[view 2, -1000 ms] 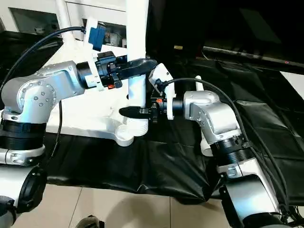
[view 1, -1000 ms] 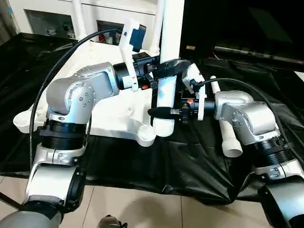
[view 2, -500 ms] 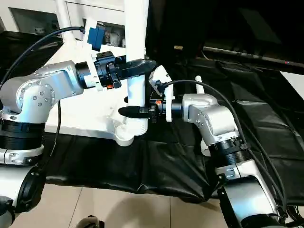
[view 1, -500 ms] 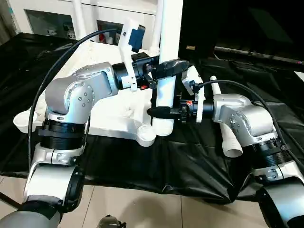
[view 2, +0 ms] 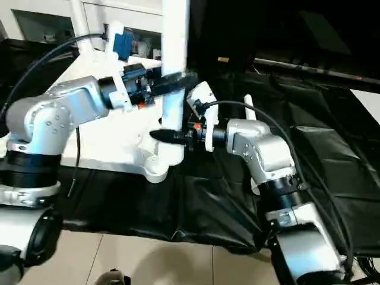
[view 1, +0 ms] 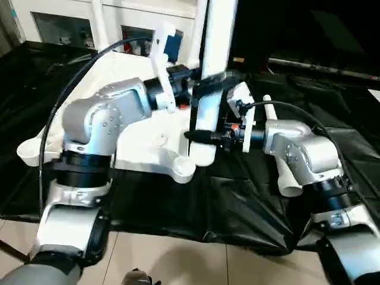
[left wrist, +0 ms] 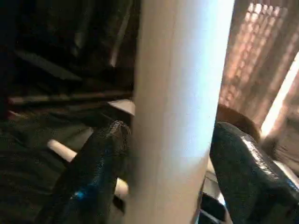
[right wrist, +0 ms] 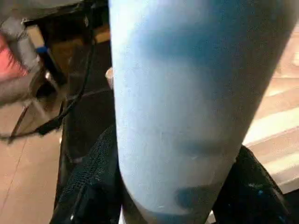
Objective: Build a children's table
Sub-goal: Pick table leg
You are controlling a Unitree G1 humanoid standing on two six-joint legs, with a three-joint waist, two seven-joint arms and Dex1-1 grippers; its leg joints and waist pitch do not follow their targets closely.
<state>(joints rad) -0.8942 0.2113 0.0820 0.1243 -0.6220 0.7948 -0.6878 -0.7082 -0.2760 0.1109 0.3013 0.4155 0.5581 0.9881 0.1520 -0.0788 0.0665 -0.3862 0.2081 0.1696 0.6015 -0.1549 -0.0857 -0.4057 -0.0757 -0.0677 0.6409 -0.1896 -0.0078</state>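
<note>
— Holding the leg (view 1: pixel 212 71) upright over the near corner socket (view 1: pixel 181 168) of the tabletop (view 1: pixel 133 133)?
— Yes. Left gripper (view 1: pixel 209 83) straddles it higher, jaws slack; right gripper (view 1: pixel 199 136) is closed around it lower, steadying.
— Obstacles?
— A spare leg (view 1: pixel 284 169) lies right, on the black sheet (view 1: pixel 237 208), clear.

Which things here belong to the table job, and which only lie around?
Job: upright leg between both grippers; table top, underside up; spare leg on the black sheet.
Lying about: white cabinet; black cables.
</note>
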